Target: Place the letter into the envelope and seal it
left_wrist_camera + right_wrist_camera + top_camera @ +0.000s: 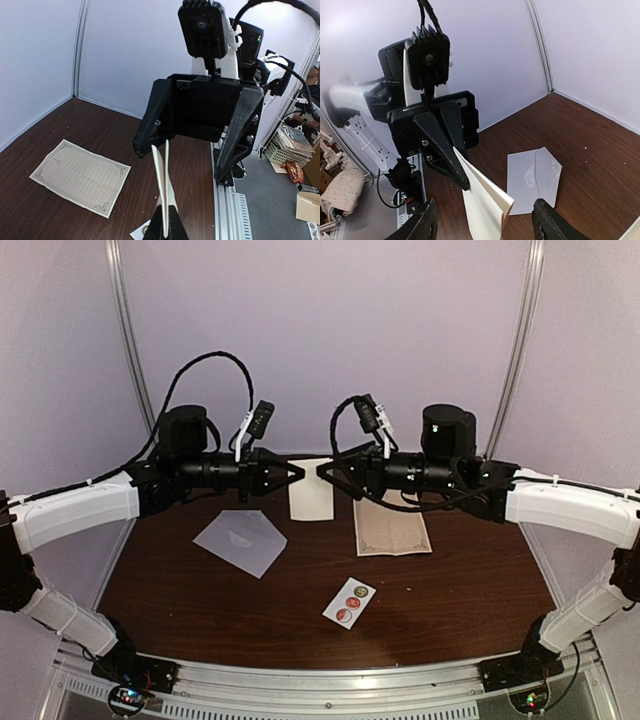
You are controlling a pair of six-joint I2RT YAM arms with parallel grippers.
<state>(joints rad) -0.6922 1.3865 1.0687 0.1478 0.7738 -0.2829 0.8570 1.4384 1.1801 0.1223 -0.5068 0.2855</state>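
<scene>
L claw [167, 226] clamped on folded paper [310, 502], held over table [450, 590]. R claw [488, 220] wide open, empty. Envelope [240, 542] flat on table.

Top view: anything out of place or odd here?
Nothing is spilled or damaged. The envelope and the sticker strip both lie skewed to the table edge. The folded letter is off the table, pinched by the left pincer. The right pincer is open next to it.
</scene>
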